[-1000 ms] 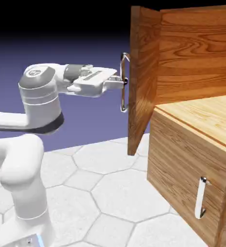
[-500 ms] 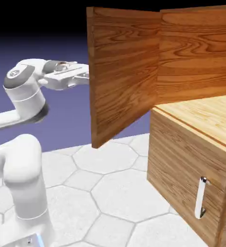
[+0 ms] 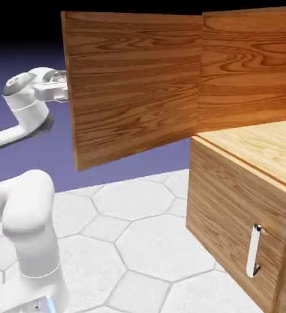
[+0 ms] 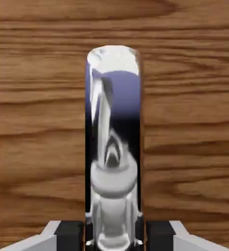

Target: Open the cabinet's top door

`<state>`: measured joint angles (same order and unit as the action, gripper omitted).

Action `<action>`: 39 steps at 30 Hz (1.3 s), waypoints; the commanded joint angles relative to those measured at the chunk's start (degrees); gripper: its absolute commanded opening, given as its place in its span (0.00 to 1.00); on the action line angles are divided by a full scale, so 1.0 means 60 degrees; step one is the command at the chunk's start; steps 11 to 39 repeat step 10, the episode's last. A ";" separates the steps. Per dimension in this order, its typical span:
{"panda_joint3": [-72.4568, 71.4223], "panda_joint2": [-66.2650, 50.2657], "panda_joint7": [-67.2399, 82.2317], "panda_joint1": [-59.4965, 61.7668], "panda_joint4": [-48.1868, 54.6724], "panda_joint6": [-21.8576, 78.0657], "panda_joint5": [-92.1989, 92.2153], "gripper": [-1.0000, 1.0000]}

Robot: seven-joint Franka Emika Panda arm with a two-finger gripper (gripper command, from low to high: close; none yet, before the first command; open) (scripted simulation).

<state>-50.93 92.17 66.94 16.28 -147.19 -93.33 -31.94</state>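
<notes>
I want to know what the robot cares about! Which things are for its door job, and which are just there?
For the job:
- top door, swung wide open
- its chrome handle
- gripper, shut on the handle
- cabinet

Just there:
- lower panel with its short handle
- tiled floor

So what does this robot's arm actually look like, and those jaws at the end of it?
The arm is glossy white, built of thick rounded tube-like segments with smooth domed joints; one joint cap looks light grey. No cables show, but the grey cap has a small logo. In the hand view, the gripper shows pale grey fingertips with black inner pads along the bottom edge.
</notes>
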 commanded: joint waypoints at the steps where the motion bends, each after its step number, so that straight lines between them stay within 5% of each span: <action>1: -0.0212 -0.0076 0.0015 0.0262 0.0347 0.0322 0.0155 0.00; 9: -0.1355 -0.0481 0.0239 0.2312 0.2927 0.2562 0.0884 0.00; 10: -0.1355 -0.0481 0.0239 0.2312 0.2927 0.2562 0.0884 1.00; 39: -0.1355 -0.0481 0.0239 0.2312 0.2927 0.2562 0.0884 1.00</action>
